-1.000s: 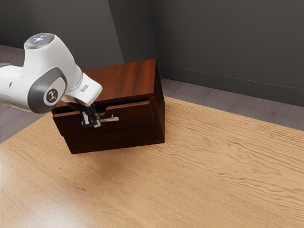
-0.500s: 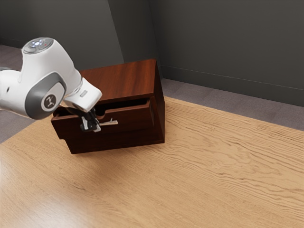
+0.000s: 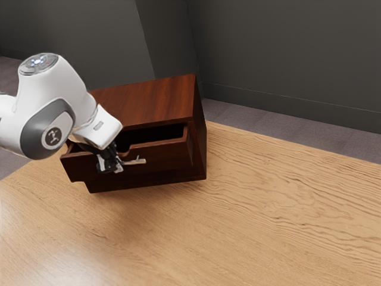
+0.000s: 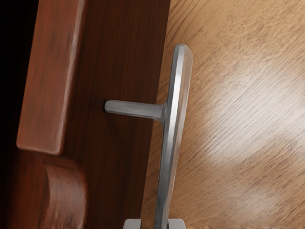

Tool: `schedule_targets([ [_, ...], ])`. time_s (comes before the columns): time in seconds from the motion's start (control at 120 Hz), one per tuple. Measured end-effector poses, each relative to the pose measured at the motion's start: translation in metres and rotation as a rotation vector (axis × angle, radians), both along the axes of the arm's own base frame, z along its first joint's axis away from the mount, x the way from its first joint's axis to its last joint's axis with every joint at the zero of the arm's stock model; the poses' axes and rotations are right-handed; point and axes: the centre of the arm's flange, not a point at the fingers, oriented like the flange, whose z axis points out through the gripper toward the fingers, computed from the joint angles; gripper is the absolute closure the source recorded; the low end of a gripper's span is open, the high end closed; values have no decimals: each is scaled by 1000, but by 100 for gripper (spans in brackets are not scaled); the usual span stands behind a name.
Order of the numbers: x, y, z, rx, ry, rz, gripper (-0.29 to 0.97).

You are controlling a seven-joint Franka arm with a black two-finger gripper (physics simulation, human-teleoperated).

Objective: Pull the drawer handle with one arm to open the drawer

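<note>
A dark red-brown wooden cabinet (image 3: 156, 104) stands on the table. Its drawer (image 3: 156, 156) sticks out toward the exterior view's front, with a dark gap showing above its front. A grey metal bar handle (image 3: 134, 160) is fixed to the drawer front. My black gripper (image 3: 110, 165) is shut on the handle's left end, under the white arm. In the wrist view the handle (image 4: 171, 138) runs along the drawer front (image 4: 114, 71) on a short post, and grey fingertips (image 4: 135, 223) sit on either side of its lower end.
The cabinet rests at the back left of a light wooden table (image 3: 256, 220). Dark grey walls and grey floor (image 3: 297, 128) lie behind. Table surface stretches wide to the exterior view's right and front.
My hand has moved toward the exterior view's front with the handle, and the drawer has slid further out of the cabinet. The gap above the drawer front has widened.
</note>
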Motion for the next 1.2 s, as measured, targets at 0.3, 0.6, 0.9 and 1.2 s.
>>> schedule_targets([
  [0.3, -21, -15, 2, 3, -5, -25, 75],
  [0.6, -35, -29, 5, 11, -8, -46, 75],
  [0.9, -51, -44, 9, 11, -16, -71, 73],
  [1.2, -67, -67, 13, 18, -22, -110, 72],
])
